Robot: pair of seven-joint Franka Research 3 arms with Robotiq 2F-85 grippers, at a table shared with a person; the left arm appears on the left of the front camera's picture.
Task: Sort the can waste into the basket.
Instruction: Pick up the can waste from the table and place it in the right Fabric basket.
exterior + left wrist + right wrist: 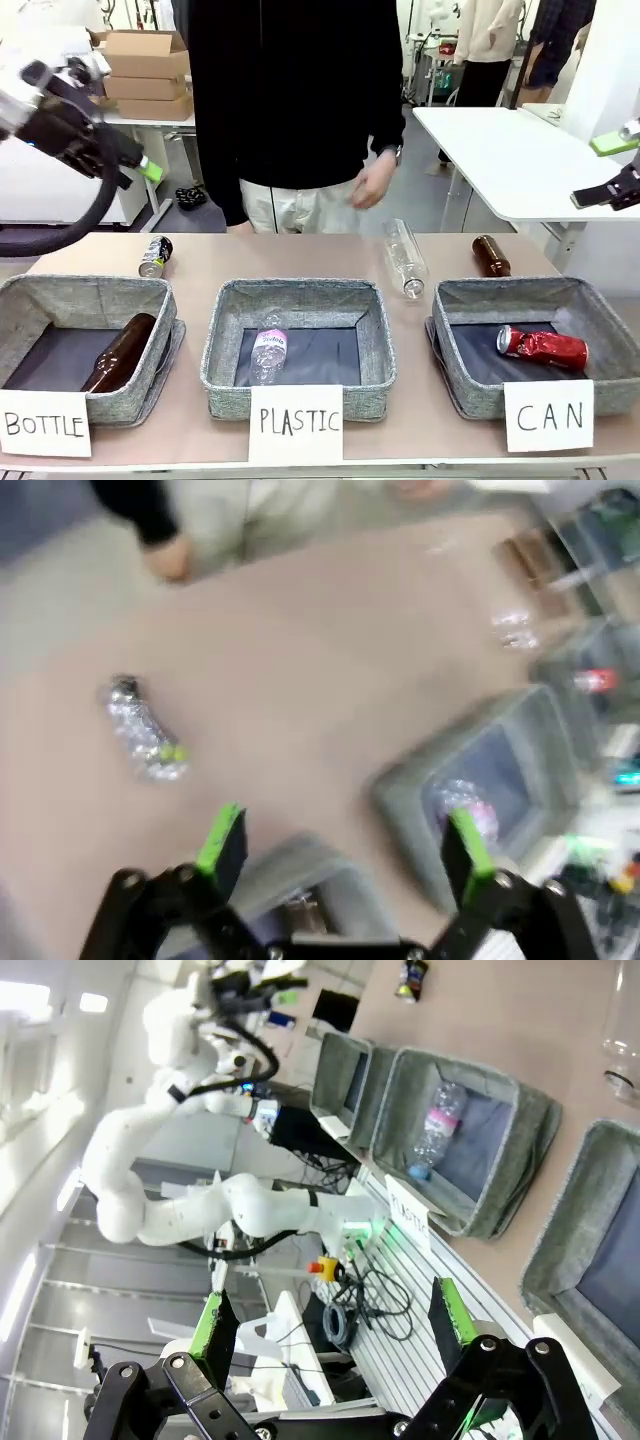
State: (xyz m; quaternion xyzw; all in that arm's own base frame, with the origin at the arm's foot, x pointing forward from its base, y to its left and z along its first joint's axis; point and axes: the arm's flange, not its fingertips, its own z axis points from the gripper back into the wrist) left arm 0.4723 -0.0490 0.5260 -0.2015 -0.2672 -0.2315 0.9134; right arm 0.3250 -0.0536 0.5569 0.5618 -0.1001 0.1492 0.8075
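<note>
A crumpled red can (543,347) lies on the dark floor of the grey basket (600,310) signed "CAN" at the right. A dark can (155,256) with silver ends lies on the table behind the "BOTTLE" basket; it also shows blurred in the left wrist view as the can (145,730) and far off as the can (412,978). My left gripper (145,168) hangs open, high above the table's left end, its fingers (222,840) empty. My right gripper (605,170) is raised at the right edge, open and empty, with its fingers (447,1320) apart.
The "BOTTLE" basket (30,290) holds a brown bottle (120,352). The "PLASTIC" basket (300,292) holds a clear bottle (268,355). Another clear bottle (404,257) and a brown bottle (490,255) lie on the table behind. A person stands at the far side, hand (375,180) lowered.
</note>
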